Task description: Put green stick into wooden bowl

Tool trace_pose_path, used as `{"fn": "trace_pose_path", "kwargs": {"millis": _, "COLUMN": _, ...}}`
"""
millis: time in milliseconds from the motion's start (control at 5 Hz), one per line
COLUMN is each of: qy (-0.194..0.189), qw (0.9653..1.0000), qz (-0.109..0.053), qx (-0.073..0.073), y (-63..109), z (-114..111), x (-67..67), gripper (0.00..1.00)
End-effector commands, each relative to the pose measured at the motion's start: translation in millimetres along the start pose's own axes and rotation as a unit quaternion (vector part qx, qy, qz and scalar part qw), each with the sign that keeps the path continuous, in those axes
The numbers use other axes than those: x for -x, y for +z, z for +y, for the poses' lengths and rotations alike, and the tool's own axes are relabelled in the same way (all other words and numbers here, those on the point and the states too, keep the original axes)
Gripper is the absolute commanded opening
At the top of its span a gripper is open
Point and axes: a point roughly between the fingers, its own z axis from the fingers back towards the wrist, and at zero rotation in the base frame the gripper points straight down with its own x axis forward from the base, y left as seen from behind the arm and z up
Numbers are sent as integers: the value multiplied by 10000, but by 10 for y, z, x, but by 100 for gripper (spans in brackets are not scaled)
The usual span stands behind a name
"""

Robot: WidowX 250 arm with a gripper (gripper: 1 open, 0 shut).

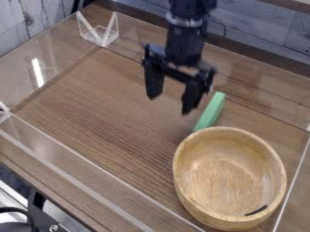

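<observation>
The green stick (212,111) lies flat on the wooden tabletop, slanting from upper right to lower left, just beyond the rim of the wooden bowl (230,175). The bowl sits at the front right and holds nothing. My gripper (173,93) hangs from above with its dark fingers (154,84) spread open and nothing between them. It hovers just left of the stick, with one finger close beside the stick's middle.
Clear acrylic walls (49,149) fence the table along its left, front and back edges. A clear bracket (97,29) stands at the back left corner. Bare wood surface stretches across the left and centre.
</observation>
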Motion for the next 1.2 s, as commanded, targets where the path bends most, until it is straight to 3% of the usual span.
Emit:
{"fn": "trace_pose_path", "kwargs": {"millis": 0, "qy": -256, "qw": 9994, "qz": -228, "qx": 15, "y": 3, "z": -65, "x": -5, "gripper": 100}}
{"fn": "trace_pose_path", "kwargs": {"millis": 200, "qy": -310, "qw": 9987, "qz": -394, "qx": -4, "y": 5, "z": -74, "x": -38, "gripper": 100}}
{"fn": "trace_pose_path", "kwargs": {"millis": 1000, "qy": -319, "qw": 9978, "qz": -587, "qx": 12, "y": -130, "z": -45, "x": -121, "gripper": 100}}
